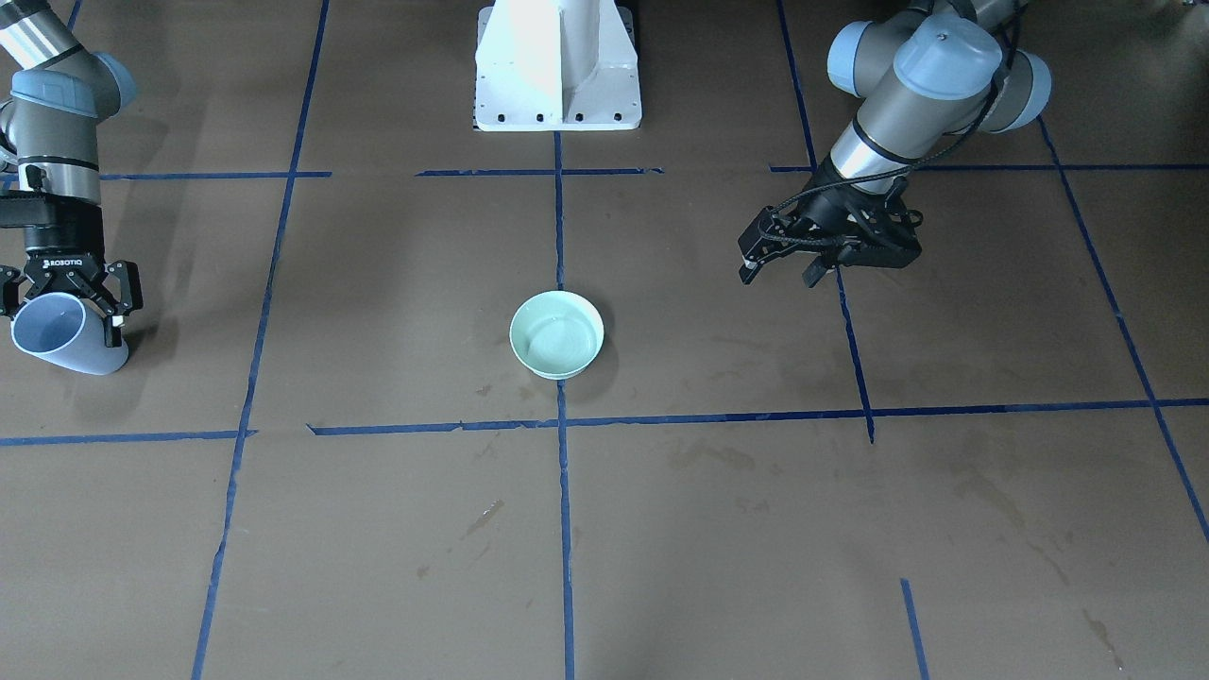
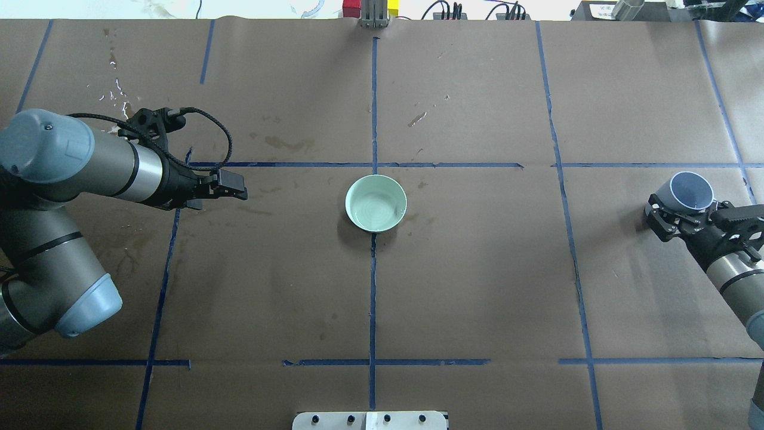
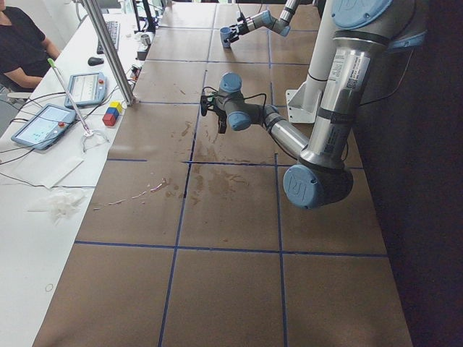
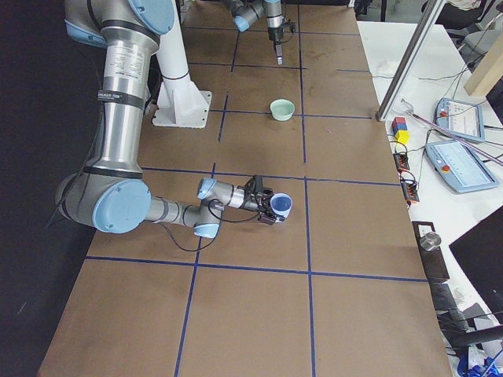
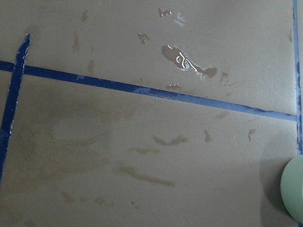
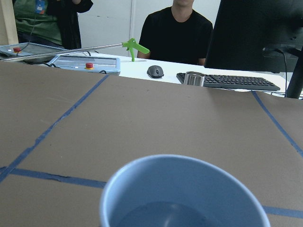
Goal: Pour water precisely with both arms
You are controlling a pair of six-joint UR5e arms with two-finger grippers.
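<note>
The right arm (image 2: 731, 275) reaches in over the far right side of the brown paper-covered tabletop (image 1: 378, 312), and its right fingers (image 1: 127, 283) are still open around the wall of a light blue cup (image 1: 61, 335), one on each side just below the rim. The cup is upright, its mouth facing up, and the right wrist view shows liquid lying low inside it. Whether its base touches the tabletop cannot be told. A pale green bowl (image 2: 358, 191) stands upright at the middle of the tabletop, on the blue tape line (image 2: 373, 298) that runs lengthwise, well apart from both arms. The left arm (image 2: 89, 161) stretches toward the bowl from the other side and stops well short of it. Its left fingers (image 1: 814, 272) are spread wide and hold nothing, hanging above the tabletop. The left wrist view looks down on blue tape, damp stains and a small puddle (image 5: 184, 61), with the bowl's edge at the lower right corner. The white pedestal (image 1: 557, 66) stands behind the bowl. Past the tabletop's edge, the right wrist view shows a seated person in a black shirt (image 6: 177, 28), a keyboard (image 6: 227, 81) and a mouse (image 6: 155, 71).
</note>
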